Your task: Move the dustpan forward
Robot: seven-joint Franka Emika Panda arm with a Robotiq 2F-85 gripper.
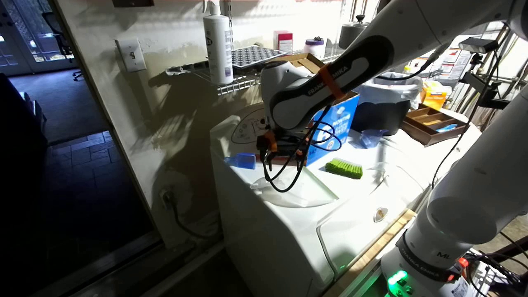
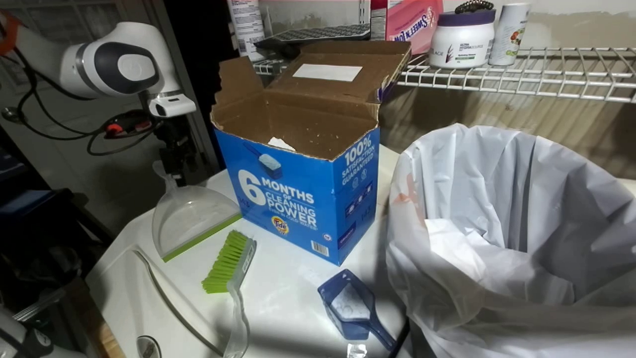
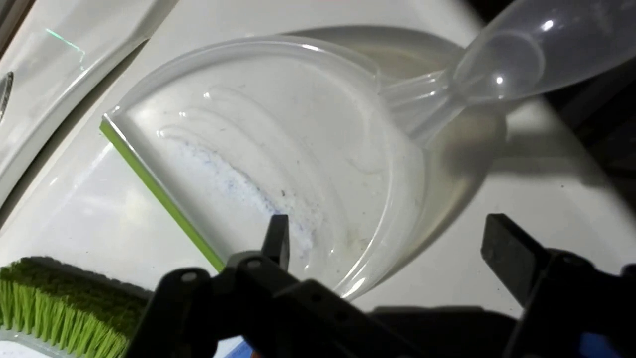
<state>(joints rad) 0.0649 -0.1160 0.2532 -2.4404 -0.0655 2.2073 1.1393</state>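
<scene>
Only the wrist view gives us the pale bluish powder [image 3: 233, 181] streaked across the clear dustpan [image 3: 298, 134]. In an exterior view we look down into the box [image 2: 268, 194], where a white scrap [image 2: 281, 143] lies, and into a blue scoop [image 2: 338, 318] not far from the brush [image 2: 228, 263]. In an exterior view we also get a wooden tray [image 1: 441, 137] and, near an edge of the white top [image 1: 359, 192], a small blue thing [image 1: 246, 161] we cannot identify; there, cables [image 1: 282, 191] loop in front of the dustpan and cover part of it.

The dustpan lies on the white top, just beside the box, its green lip [image 3: 164, 199] toward the brush. The claw [image 3: 387, 226] stands wide, its fingers [image 3: 278, 238] well apart. In the wrist view one finger overlaps the dustpan and the other the white top outside it, so the curved rim [image 3: 405, 199] runs between the two. The handle [image 3: 561, 54] stretches to the upper right there and crosses the white top's edge. In an exterior view we see the fingers close to where the handle starts; whether they touch the dustpan we cannot tell.
</scene>
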